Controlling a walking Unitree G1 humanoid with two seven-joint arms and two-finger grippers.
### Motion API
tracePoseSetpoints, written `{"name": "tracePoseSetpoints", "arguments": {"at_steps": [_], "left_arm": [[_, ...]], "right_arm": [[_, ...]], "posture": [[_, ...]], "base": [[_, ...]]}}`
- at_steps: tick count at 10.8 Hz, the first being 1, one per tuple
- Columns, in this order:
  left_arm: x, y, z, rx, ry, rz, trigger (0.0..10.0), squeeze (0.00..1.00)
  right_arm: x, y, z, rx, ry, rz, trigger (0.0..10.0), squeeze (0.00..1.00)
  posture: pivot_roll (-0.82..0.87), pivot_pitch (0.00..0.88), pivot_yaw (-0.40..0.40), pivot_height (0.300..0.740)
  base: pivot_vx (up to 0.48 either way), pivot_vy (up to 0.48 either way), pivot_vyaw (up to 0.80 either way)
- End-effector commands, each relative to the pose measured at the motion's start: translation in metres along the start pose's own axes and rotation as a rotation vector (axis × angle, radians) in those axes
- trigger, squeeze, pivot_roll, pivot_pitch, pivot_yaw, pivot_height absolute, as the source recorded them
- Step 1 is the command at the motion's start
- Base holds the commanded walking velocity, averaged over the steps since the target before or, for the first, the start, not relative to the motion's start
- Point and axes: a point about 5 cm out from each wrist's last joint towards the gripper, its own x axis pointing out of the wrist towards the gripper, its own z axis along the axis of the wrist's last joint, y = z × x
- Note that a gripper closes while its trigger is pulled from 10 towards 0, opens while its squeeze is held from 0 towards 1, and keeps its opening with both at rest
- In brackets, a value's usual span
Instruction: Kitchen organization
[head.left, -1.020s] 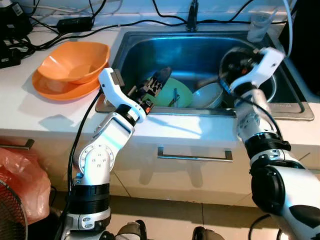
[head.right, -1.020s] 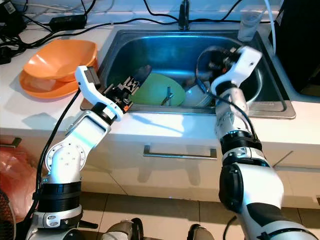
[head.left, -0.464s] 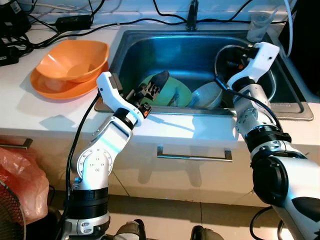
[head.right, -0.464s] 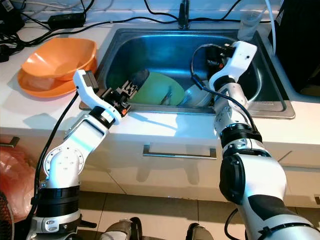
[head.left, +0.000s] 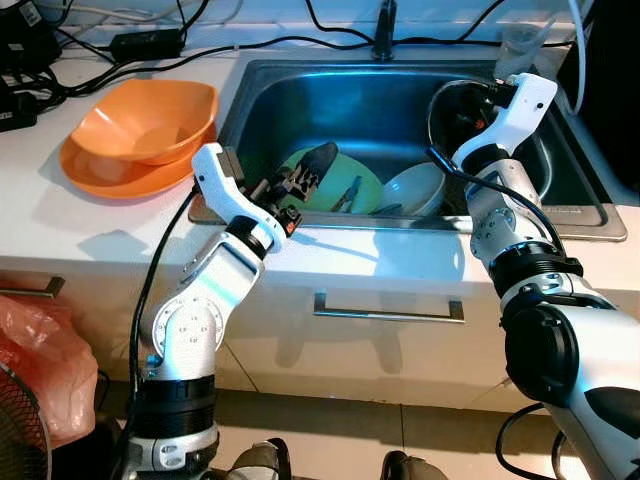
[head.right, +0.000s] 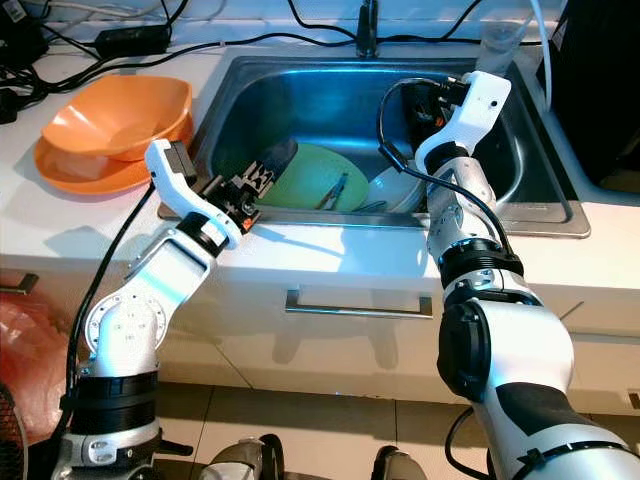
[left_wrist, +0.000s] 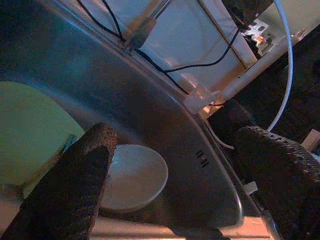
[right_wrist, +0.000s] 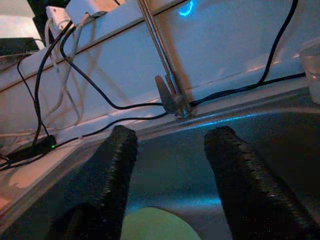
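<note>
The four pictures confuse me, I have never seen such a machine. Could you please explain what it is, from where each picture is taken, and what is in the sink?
This is a humanoid robot with two silver arms, standing at a kitchen counter. The two wide pictures come from a stereo camera on its head, looking down. The other two come from cameras on its wrists, looking along each gripper's black fingers.

The left gripper is at the front left edge of the steel sink, fingers apart, holding nothing. The right gripper is over the sink's right side, also open and empty.

In the sink lie a green plate with what looks like a utensil on it, and a white bowl beside it. A tap stands behind the sink. On the counter to the left sit stacked orange bowls; a clear cup stands at the far right corner.
</note>
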Motion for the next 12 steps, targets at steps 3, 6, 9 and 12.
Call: {"name": "tracePoseSetpoints", "arguments": {"at_steps": [3, 6, 9, 12], "left_arm": [[0.007, 0.01, 0.022, 0.152, -0.061, 0.02, 10.0, 1.0], [0.015, 0.035, 0.043, 0.497, -0.061, 0.121, 10.0, 1.0], [0.014, 0.059, 0.072, 0.821, -0.061, 0.214, 10.0, 1.0], [0.01, 0.076, 0.084, 1.092, 0.033, 0.275, 10.0, 0.25]], "right_arm": [[-0.003, 0.009, -0.011, 0.017, 0.01, 0.049, 10.0, 1.0], [-0.01, 0.022, -0.023, 0.027, 0.015, 0.145, 10.0, 1.0], [-0.028, 0.032, -0.031, 0.031, 0.014, 0.248, 10.0, 0.55], [-0.051, 0.023, -0.039, 0.037, 0.055, 0.237, 10.0, 0.0]], "posture": [[0.09, 0.127, 0.053, 0.74], [0.06, 0.105, 0.036, 0.74], [0.05, 0.093, 0.025, 0.74], [0.04, 0.089, 0.025, 0.74]], "base": [[0.0, 0.0, 0.0], [0.0, 0.0, 0.0], [0.0, 0.0, 0.0], [0.0, 0.0, 0.0]]}}
